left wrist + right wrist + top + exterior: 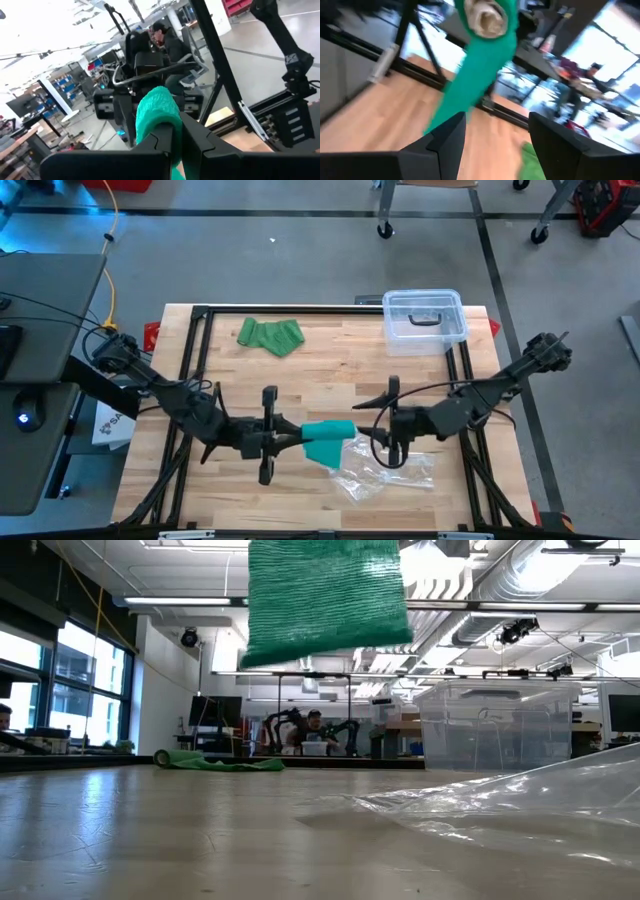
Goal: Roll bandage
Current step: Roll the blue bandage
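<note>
A robotics lab is showing here: exposed ceiling ducts (520,580) are running overhead, a person (314,732) is sitting among other robot arms (280,726) behind the wooden table (330,350), and shelving (55,87) is lining the background.

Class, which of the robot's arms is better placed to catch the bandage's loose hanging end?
Probably the right. The left gripper is shut on the teal bandage, while the right gripper is open beside its hanging tail.
</note>
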Controlling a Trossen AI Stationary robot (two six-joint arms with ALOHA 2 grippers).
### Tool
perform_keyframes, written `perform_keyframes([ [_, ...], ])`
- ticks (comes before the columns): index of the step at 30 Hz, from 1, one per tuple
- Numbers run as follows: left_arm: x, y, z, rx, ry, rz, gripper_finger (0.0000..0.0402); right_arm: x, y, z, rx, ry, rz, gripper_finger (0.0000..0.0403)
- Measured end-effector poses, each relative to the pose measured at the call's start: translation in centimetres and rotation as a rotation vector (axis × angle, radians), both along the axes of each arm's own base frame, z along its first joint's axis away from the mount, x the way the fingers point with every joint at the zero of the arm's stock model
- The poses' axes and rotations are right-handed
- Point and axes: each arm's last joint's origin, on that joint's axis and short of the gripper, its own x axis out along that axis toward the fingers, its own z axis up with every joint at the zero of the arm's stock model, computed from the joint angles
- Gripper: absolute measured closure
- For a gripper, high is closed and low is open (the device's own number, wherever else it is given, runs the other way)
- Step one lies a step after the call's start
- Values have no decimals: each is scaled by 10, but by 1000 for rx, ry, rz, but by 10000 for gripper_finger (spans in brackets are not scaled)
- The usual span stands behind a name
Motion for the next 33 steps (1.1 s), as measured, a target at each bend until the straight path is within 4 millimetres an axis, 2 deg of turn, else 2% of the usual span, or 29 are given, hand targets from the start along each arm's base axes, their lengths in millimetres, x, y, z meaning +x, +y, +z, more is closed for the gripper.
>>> perform_keyframes([
  [6, 0, 0, 2, -12, -18, -5, 392, 6, 5, 9, 80, -107, 50, 194],
  [14, -1, -2, 2, -31, -18, -27, 392, 40, 19, -5, -3, -250, 3, 201],
  [18, -3, -6, 2, -32, -19, -51, 392, 48, 23, -6, -50, -323, -35, 249],
  [24, -9, -16, 2, -36, -17, -108, 392, 47, 25, -1, -111, -378, -43, 387],
  [33, -14, -23, 0, -99, 7, -138, 393, 32, 38, 13, -298, -476, -109, 398],
])
